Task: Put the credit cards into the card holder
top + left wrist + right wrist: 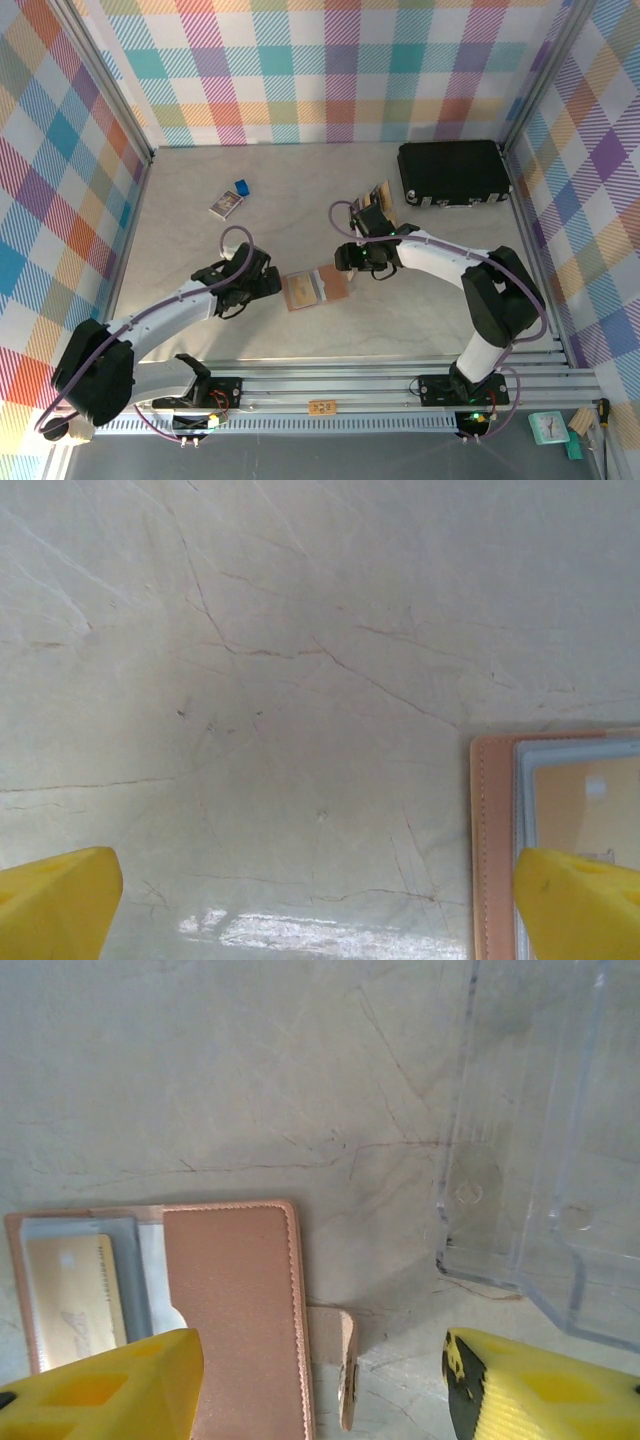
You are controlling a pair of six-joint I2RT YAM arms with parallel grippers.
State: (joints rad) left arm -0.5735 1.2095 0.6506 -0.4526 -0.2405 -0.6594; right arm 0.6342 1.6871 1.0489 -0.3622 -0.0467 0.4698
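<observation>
Tan leather card holder (305,292) open, gold card (75,1295) in clear sleeve
My left gripper (315,880) and right gripper (322,1360) flank it, both wide, empty

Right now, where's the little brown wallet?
In the top view the wallet lies open mid-table, between the left gripper and the right gripper.

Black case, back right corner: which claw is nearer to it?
Right. The right claw sits mid-table, in front and to the left of the black case; the left claw is farther left, beyond the card holder.
</observation>
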